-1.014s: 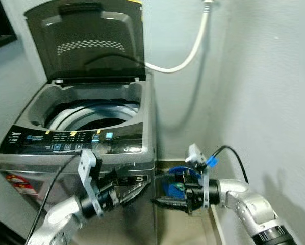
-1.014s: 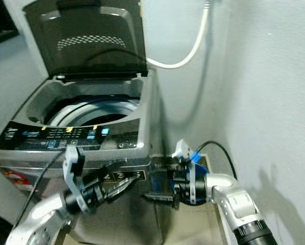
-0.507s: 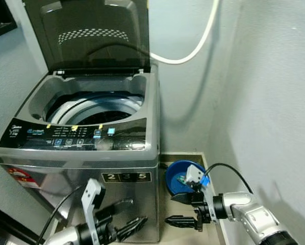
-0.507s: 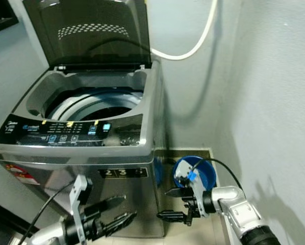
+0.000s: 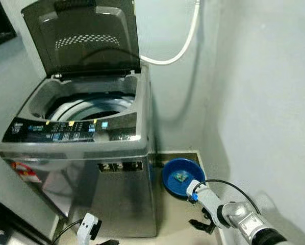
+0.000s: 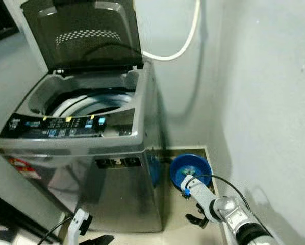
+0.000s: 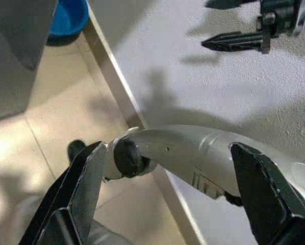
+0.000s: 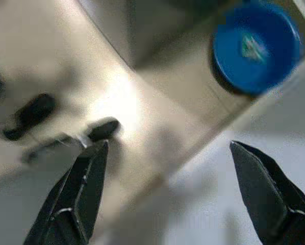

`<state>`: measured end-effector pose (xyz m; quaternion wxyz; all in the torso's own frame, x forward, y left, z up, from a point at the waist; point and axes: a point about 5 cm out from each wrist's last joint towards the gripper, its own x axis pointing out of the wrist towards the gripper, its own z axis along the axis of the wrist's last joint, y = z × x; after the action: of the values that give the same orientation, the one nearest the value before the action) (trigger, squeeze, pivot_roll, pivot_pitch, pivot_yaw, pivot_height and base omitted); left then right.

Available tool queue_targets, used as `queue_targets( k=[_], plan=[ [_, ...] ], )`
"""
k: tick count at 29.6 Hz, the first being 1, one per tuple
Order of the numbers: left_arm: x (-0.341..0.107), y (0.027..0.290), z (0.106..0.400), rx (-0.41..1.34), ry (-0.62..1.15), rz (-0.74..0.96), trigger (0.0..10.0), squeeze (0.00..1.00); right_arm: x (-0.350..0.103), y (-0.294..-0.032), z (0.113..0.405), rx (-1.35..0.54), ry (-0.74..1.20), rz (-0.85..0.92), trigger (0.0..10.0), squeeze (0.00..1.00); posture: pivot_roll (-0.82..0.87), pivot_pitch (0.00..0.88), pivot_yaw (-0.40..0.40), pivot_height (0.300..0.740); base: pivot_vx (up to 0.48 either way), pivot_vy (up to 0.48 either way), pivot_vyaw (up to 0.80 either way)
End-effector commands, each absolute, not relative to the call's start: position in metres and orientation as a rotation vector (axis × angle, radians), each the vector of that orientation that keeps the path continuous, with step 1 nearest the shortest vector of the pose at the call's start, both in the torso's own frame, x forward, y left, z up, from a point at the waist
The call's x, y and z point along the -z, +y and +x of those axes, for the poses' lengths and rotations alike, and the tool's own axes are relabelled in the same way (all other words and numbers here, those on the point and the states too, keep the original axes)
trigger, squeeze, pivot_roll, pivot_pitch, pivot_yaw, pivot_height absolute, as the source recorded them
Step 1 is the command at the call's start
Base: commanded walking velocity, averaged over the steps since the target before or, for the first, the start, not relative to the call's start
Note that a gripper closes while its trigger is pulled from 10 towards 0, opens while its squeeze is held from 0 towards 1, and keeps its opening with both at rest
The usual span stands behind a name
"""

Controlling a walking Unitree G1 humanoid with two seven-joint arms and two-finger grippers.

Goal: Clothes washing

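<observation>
Washing machine [image 5: 86,148]: 1 grey top-loader stands against the pale wall, its dark lid [image 5: 83,38] raised upright at the back and the drum opening [image 5: 89,107] exposed below it. 1 control panel [image 5: 71,131] with small lit icons runs along the front edge. 1 white hose [image 5: 180,48] curves down the wall behind the machine's right rear corner.

1 blue basin [image 5: 182,177] sits on the tiled floor just beside the machine's right side, with a small pale scrap lying inside it.

Right gripper [image 8: 173,194] hangs well above the floor, in front of the basin; in its wrist view its 2 black fingers [image 8: 86,189] stand wide apart with nothing between them, and the basin lies beyond them on the tiles.

Left gripper [image 7: 168,199] is down at the bottom of the head views, in front of the machine's base. Its 2 fingers [image 7: 78,194] are spread wide and grip nothing; the silver right arm [image 7: 203,153] crosses the wrist view beyond them.
</observation>
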<state>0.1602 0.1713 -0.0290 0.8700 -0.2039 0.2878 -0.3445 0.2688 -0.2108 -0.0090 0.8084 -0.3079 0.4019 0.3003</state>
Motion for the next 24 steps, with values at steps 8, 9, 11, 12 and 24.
queue_targets(
  k=[8,9,11,12,24],
  plan=[
    [0.062,0.188,0.163,0.379,0.723,-0.349,10.0,0.0,0.045,-0.216,0.235,-0.468,0.961,-0.601,10.0,0.0,0.04,0.0,0.02,0.74,0.0,0.0,0.0],
    [0.062,0.188,0.163,0.379,0.723,-0.349,10.0,0.0,0.045,-0.216,0.235,-0.468,0.961,-0.601,10.0,0.0,0.04,0.0,0.02,0.74,0.0,0.0,0.0],
    [0.065,0.19,0.164,0.336,0.733,-0.334,10.0,0.0,0.048,-0.217,0.232,-0.447,0.969,-0.592,10.0,0.0,0.04,0.0,0.02,0.74,0.0,0.0,0.0],
    [0.065,0.19,0.164,0.336,0.733,-0.334,10.0,0.0,0.048,-0.217,0.232,-0.447,0.969,-0.592,10.0,0.0,0.04,0.0,0.02,0.74,0.0,0.0,0.0],
    [0.101,0.202,0.12,-0.005,1.016,-0.171,10.0,0.0,0.067,-0.217,0.206,-0.306,1.047,-0.418,10.0,0.0,0.04,0.0,0.027,0.74,0.0,0.0,0.79]
  ],
)
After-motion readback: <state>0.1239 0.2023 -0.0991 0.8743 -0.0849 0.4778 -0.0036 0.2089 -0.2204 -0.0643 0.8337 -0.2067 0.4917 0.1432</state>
